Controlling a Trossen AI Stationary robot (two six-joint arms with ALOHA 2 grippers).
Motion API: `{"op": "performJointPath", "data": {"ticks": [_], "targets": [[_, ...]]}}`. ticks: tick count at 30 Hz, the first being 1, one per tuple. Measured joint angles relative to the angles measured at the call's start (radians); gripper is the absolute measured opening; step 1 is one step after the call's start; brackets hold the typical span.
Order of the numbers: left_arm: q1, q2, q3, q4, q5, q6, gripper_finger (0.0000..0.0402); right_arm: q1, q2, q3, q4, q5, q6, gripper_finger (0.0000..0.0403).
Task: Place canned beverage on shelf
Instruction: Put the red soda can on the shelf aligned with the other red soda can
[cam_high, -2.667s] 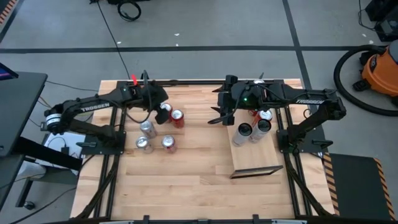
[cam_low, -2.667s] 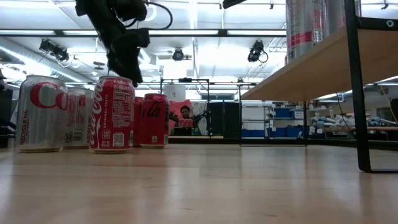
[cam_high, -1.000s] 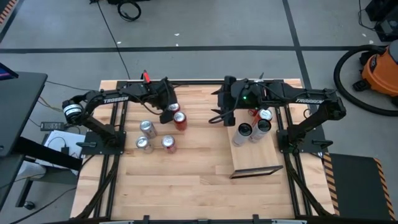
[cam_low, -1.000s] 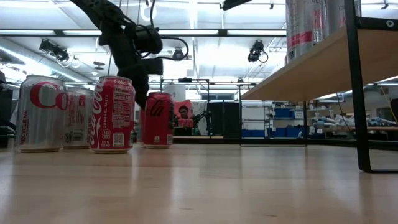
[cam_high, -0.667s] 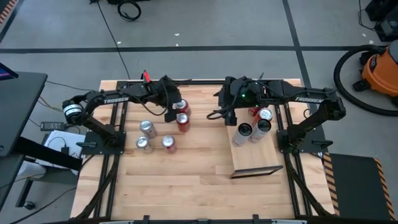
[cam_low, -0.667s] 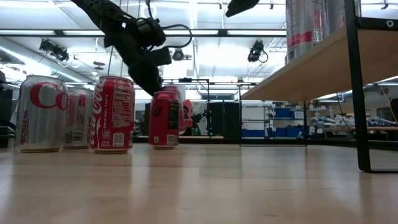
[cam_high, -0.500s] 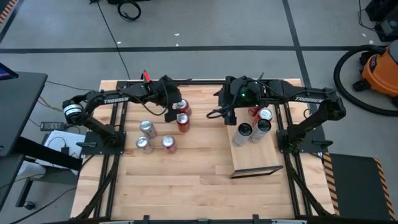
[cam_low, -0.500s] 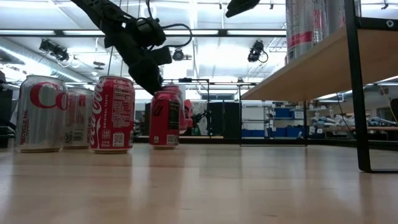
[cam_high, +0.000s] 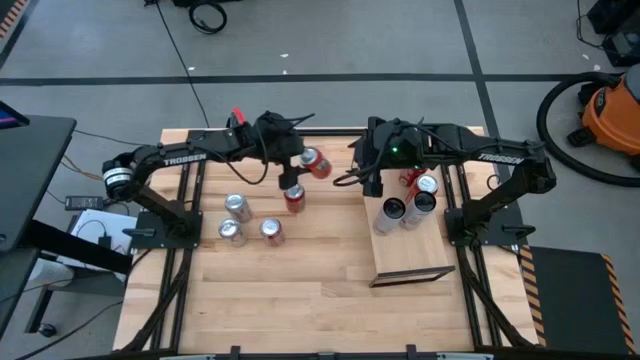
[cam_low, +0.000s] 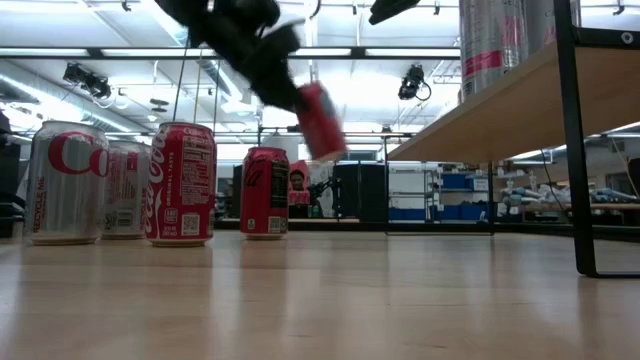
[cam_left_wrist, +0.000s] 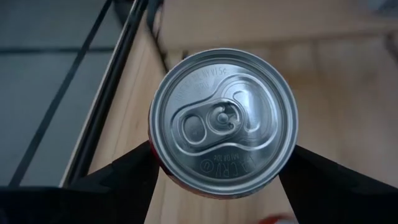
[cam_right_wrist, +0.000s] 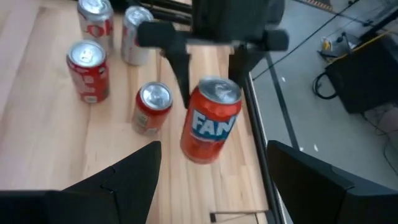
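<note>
My left gripper (cam_high: 300, 168) is shut on an orange Fanta can (cam_high: 317, 163), held in the air over the table's far middle. The low view shows that can (cam_low: 320, 120) tilted above the standing cans. It fills the left wrist view, silver top (cam_left_wrist: 224, 121) first. My right gripper (cam_high: 363, 183) hovers open just to the can's right, nothing between its fingers (cam_right_wrist: 118, 180). The shelf (cam_high: 410, 255) stands at the right, raised on dark legs. Several cans (cam_high: 393, 210) stand upright on its far end. My left gripper pinches the Fanta can's side walls (cam_right_wrist: 191, 109) between its two fingers, on the half nearer the top. The fingers (cam_right_wrist: 180, 68) run along the can and slant down from the table's left. The can is clear of the table, tilted, its top facing the wrist.
A red can (cam_high: 292, 197) stands on the table right under the lifted one. Three more cans (cam_high: 237, 207) stand to its left and nearer. In the low view these cans (cam_low: 183, 183) line the left side. Bare wood lies toward the near edge.
My left gripper has risen and gone toward the table's right edge and my right gripper, with the can in its hold. The can, upright on the table a second ago, is now lifted clear and tipped, its base swung out to the right.
</note>
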Motion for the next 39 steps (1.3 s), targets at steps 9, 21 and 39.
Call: {"op": "performJointPath", "data": {"ticks": [9,21,39], "targets": [[-0.097,0.0,0.144,-0.012,0.001,-0.048,0.0302,0.015,-0.061,0.0,-0.014,0.08,0.069,0.0302],[-0.135,0.016,0.164,0.074,-0.004,-0.128,0.0302,0.127,-0.182,0.0,-0.072,0.14,0.19,0.0302],[-0.257,0.292,0.526,-0.141,-0.032,-0.173,0.0302,0.338,-0.333,-0.203,-0.066,0.375,0.302,0.0302]]}}
